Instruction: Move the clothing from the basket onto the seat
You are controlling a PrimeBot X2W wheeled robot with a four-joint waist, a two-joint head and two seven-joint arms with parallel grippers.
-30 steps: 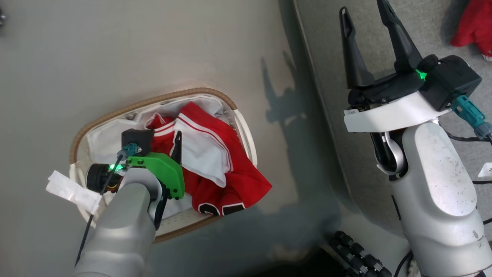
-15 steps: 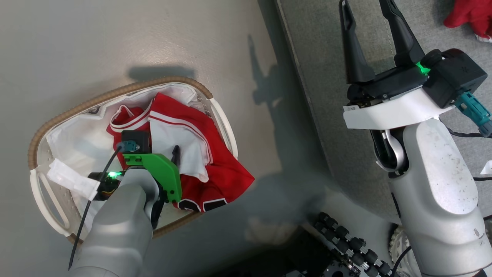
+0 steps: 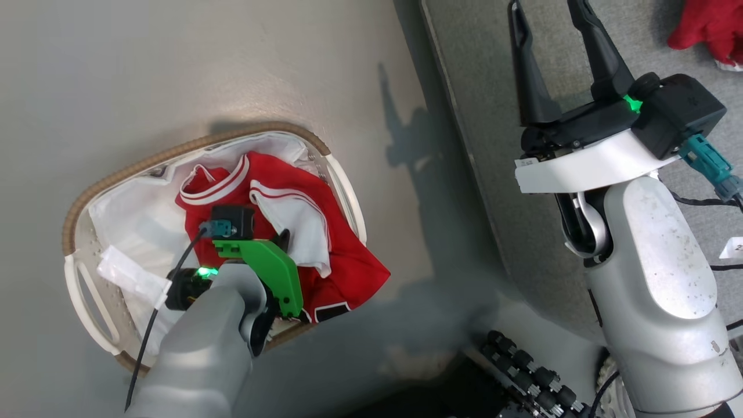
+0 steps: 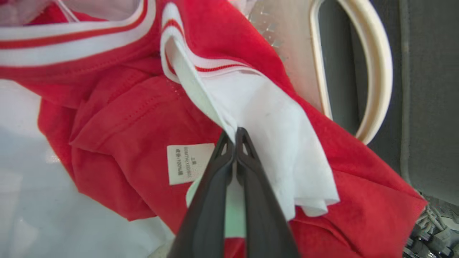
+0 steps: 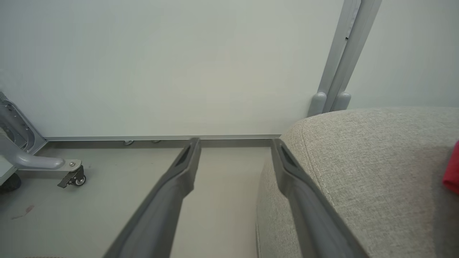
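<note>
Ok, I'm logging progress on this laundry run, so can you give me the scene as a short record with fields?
basket: on the floor, beside the seat, white liner inside
red garment: in the basket, one corner over the rim towards the seat
second red garment: lying on the seat
left gripper: shut on the red garment's white panel
right gripper: open, empty, by the seat's edge
stage: gripped, not yet lifted out

The floor (image 3: 174, 69) holds a basket (image 3: 130, 217) at eight o'clock and a seat (image 3: 476, 58) at two, with what is probably red clothing (image 3: 705, 26) lying on it.
</note>
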